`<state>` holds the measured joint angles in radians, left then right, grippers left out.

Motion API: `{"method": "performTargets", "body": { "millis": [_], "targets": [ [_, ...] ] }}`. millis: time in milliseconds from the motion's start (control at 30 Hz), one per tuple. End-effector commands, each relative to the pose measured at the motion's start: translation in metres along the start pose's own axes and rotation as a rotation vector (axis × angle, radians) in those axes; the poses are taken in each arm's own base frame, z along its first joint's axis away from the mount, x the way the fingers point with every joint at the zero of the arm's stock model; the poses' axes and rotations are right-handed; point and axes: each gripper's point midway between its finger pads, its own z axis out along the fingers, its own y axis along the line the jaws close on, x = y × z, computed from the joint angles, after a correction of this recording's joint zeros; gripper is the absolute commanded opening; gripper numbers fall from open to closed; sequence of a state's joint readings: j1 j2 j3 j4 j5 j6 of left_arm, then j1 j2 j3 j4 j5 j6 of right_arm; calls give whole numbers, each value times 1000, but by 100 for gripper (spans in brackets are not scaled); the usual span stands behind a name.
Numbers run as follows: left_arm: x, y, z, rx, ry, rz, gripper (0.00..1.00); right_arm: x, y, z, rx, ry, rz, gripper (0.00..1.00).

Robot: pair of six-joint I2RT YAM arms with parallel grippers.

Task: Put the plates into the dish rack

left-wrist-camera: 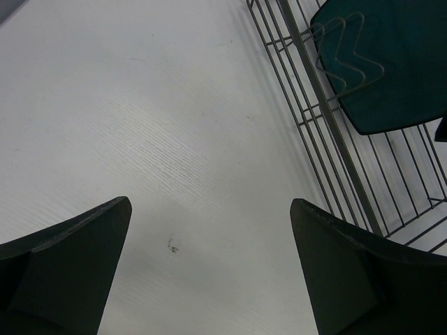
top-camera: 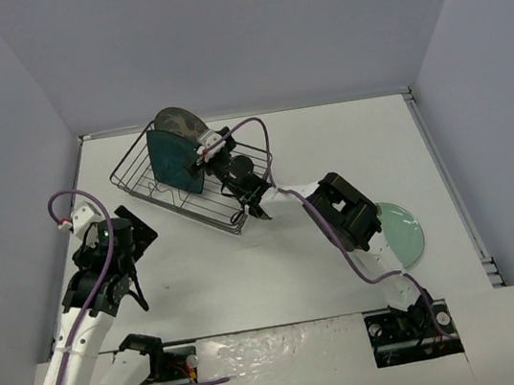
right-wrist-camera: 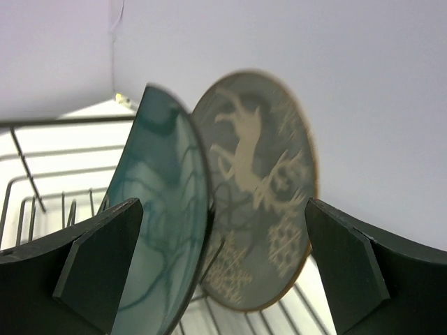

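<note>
The dish rack [top-camera: 144,182] stands at the back left of the table. The square teal plate [top-camera: 173,161] stands upright in it, with the round grey-brown deer plate [top-camera: 179,124] upright behind it. My right gripper [top-camera: 203,158] is open over the rack, right by the teal plate. In the right wrist view the teal plate [right-wrist-camera: 160,209] and the deer plate [right-wrist-camera: 258,188] stand in front of the open right gripper [right-wrist-camera: 223,202], which holds nothing. The mint-green plate [top-camera: 406,233] lies flat at the right, partly hidden by my right arm. My left gripper [top-camera: 139,227] is open and empty.
In the left wrist view my left gripper [left-wrist-camera: 209,202] hovers over bare white table, with the rack's wire wall [left-wrist-camera: 307,91] and the teal plate [left-wrist-camera: 391,63] at the upper right. Grey walls close in the table at the back and on both sides.
</note>
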<state>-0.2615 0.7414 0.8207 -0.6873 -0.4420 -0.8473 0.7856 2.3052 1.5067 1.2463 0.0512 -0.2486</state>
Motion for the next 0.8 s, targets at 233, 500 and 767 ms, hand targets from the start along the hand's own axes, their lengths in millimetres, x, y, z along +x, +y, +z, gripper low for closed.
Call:
{"method": "performTargets", "body": {
  "millis": [233, 500, 767],
  "targets": [
    [-32, -32, 0, 88, -68, -9, 97, -222, -80, -22, 230, -234, 32, 100],
    [-37, -65, 4, 201, -59, -6, 97, -212, -170, -114, 585, 24, 232, 100],
    [-20, -96, 5, 348, 12, 30, 97, -149, -273, -287, 940, 223, 588, 100]
  ]
}}
